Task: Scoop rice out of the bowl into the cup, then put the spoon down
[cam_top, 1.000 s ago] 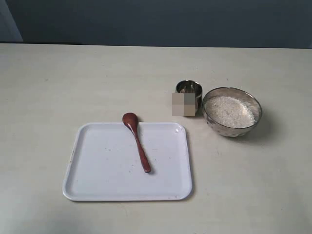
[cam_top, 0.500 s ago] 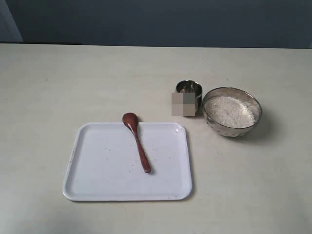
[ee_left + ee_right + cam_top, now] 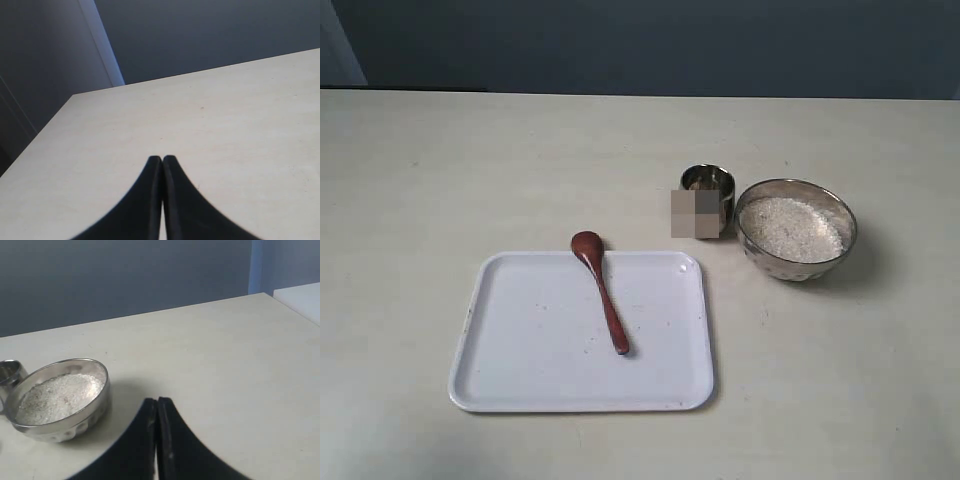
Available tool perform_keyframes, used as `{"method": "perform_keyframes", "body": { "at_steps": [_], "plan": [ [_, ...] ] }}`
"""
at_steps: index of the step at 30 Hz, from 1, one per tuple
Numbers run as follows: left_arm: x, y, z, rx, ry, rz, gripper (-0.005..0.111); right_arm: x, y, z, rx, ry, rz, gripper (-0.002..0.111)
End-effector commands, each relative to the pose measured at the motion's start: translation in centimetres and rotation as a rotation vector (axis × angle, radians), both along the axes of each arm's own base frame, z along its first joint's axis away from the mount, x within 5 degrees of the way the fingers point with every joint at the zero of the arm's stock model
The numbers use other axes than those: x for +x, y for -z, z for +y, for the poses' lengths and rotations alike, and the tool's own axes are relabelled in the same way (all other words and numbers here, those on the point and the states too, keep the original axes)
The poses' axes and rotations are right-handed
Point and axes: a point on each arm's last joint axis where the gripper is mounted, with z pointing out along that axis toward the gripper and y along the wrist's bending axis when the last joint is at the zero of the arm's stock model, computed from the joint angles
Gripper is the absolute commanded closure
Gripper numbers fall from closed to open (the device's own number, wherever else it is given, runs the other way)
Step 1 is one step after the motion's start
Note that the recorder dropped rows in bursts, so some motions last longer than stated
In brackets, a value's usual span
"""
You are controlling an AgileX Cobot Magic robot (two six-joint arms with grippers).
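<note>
White uncooked rice (image 3: 790, 228) fills the wide, round, shiny steel bowl (image 3: 792, 268), which sits on the pale beige tabletop (image 3: 470, 160) at the right of the ext. view. The small shiny steel cup (image 3: 708, 177) stands upright just beside the bowl, on its left; a blurred patch covers the cup's front. The long, dark reddish-brown wooden spoon (image 3: 601, 293) lies on the white rounded-corner tray (image 3: 520, 350), nearer the camera & well apart from cup and bowl. Its scoop lies over the tray's far rim, handle pointing toward the camera. Left claw (image 3: 162, 161) is clenched w/ nothing in it, above bare tabletop. Right claw (image 3: 154, 402) is clenched too, empty, near the bowl.
</note>
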Motion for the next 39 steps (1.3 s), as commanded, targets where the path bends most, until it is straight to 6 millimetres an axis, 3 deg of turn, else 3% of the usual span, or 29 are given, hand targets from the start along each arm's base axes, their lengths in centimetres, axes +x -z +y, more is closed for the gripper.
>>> {"method": "perform_keyframes", "body": {
  "at_steps": [1,39],
  "plan": [
    [-0.02,-0.21,-0.06,-0.011,0.007,-0.018,0.106,0.00,-0.08,-0.03,0.001,0.005,-0.017,0.109],
    [-0.02,-0.21,-0.06,-0.011,0.007,-0.018,0.106,0.00,-0.08,-0.04,-0.001,0.005,-0.017,0.109]
  ]
}}
